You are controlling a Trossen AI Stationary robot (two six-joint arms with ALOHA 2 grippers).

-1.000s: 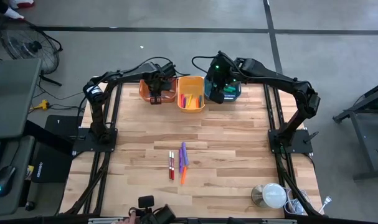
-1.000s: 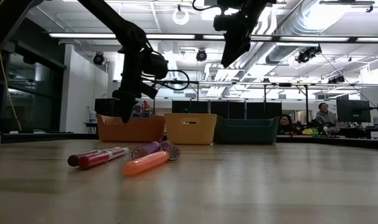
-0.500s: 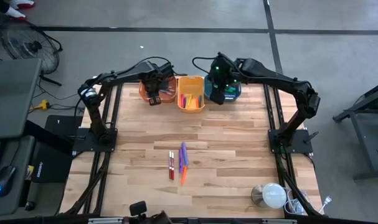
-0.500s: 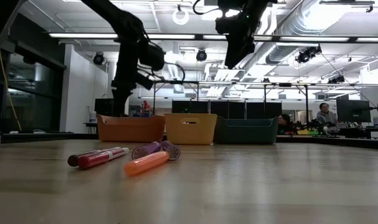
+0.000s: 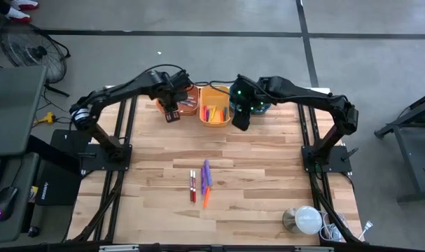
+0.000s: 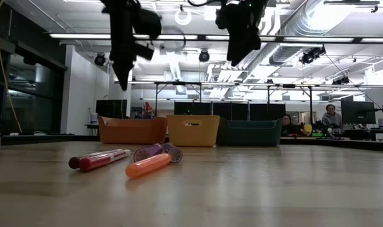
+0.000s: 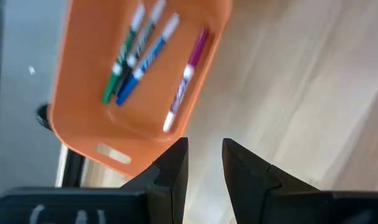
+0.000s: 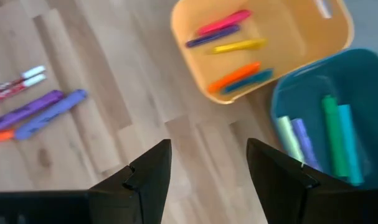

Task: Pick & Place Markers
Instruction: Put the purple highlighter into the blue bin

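Note:
Several markers lie loose at the table's middle: red ones (image 5: 192,185), purple ones (image 5: 206,172) and an orange one (image 5: 206,197), in the low view as red (image 6: 100,157), purple (image 6: 157,151) and orange (image 6: 148,165). More markers lie in the orange bin (image 7: 92,106), yellow bin (image 8: 288,43) and teal bin (image 8: 316,106) along the far edge. My left gripper (image 5: 171,116) hangs high over the orange bin's near rim, open by a narrow gap (image 7: 205,162) and empty. My right gripper (image 5: 240,124) hovers high just near of the yellow and teal bins, open (image 8: 208,168) and empty.
A silvery round object (image 5: 303,220) sits at the table's near right corner. The bins stand side by side at the far edge (image 6: 192,130). Bare wood lies between the bins and the loose markers. People sit in the room behind (image 6: 330,117).
My left gripper has risen from down at the orange bin to well above it and drifted a little toward the near edge. My right gripper has moved from over the teal bin toward the near edge and slightly left, staying high.

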